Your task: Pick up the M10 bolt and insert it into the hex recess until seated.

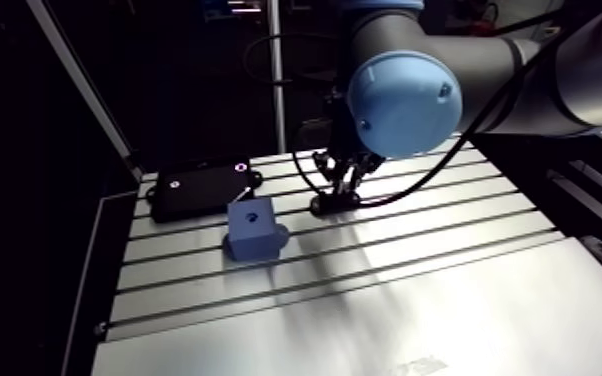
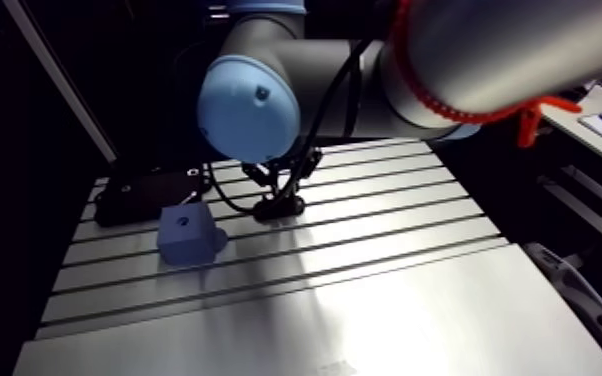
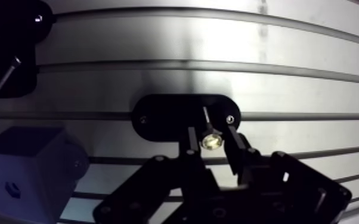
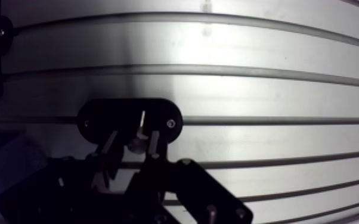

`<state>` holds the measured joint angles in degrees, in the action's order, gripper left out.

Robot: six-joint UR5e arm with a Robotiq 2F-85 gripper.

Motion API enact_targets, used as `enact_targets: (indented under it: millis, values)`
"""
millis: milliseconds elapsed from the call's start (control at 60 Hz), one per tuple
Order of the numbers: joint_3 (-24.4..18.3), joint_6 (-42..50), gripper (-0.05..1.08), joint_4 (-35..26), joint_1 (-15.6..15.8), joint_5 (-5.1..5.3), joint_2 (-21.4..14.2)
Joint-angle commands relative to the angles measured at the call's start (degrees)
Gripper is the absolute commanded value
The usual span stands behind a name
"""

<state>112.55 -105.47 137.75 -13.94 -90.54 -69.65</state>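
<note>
Between the gripper's (image 3: 213, 138) two fingers (image 3: 192, 143) sits the bolt (image 3: 210, 141), seen in the wrist view almost end on. Its bright head is toward the camera and its thin shank runs down and away to a black oval plate (image 3: 164, 116). The jaws are drawn in narrow, one pad on each side of the head, so the gripper is closed on the bolt rather than standing wide. Whether the shank's far end touches the plate cannot be told. The plate lies flat on the slotted table (image 3: 307, 89), across one of its grooves, with a small screw near each end.

Beside the gripper, apart from the plate, stands a blue block (image 3: 30, 173). The arm view shows it resting on the table with a small dark recess (image 1: 251, 213) in its top face, nothing in it.

Beyond the block lies a flat black tray (image 1: 195, 190), near the table's back edge. A second bolt (image 3: 9, 71) lies on the tray, tilted, well apart from the gripper.
</note>
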Motion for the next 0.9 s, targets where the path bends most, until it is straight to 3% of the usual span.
enact_targets:
  millis: [17, 900]
  values:
    - [0.09, -0.31, 0.64, -0.06, -0.03, 0.06, 0.00]
    - [0.16, -0.31, 0.67, 0.03, 0.05, 0.06, 0.00]
